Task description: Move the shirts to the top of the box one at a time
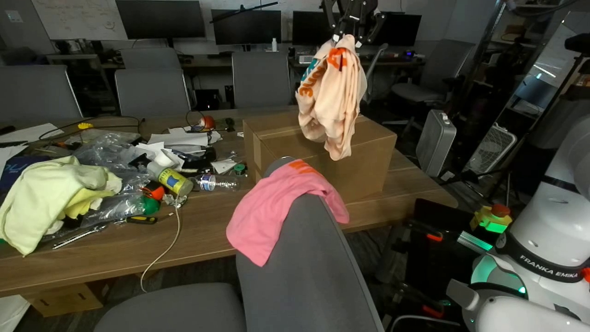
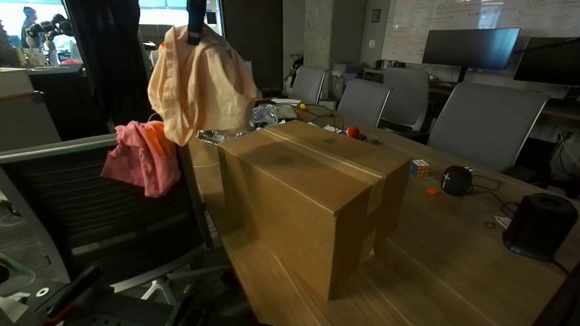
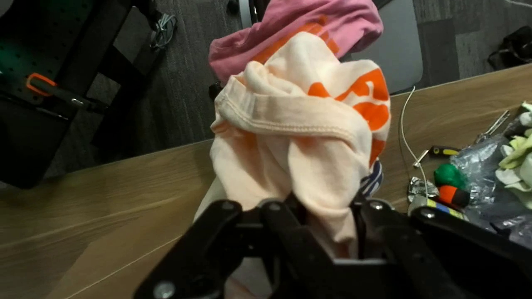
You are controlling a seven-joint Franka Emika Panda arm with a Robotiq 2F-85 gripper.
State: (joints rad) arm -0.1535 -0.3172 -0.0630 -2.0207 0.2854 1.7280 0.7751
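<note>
My gripper is shut on a peach shirt with orange print. The shirt hangs bunched in the air, and its fabric sits between the fingers in the wrist view. In an exterior view it hangs beside the box, on the chair side, with its lower end above the box top's level. The closed cardboard box stands on the table, and its bare top shows in an exterior view. A pink shirt with orange print drapes over the grey chair's back. A pale yellow cloth, perhaps a shirt, lies crumpled on the table.
The grey chair stands against the table's near edge. Plastic bags, a yellow-labelled bottle, a clear bottle and papers clutter the table beside the box. A Rubik's cube and black speakers stand past the box.
</note>
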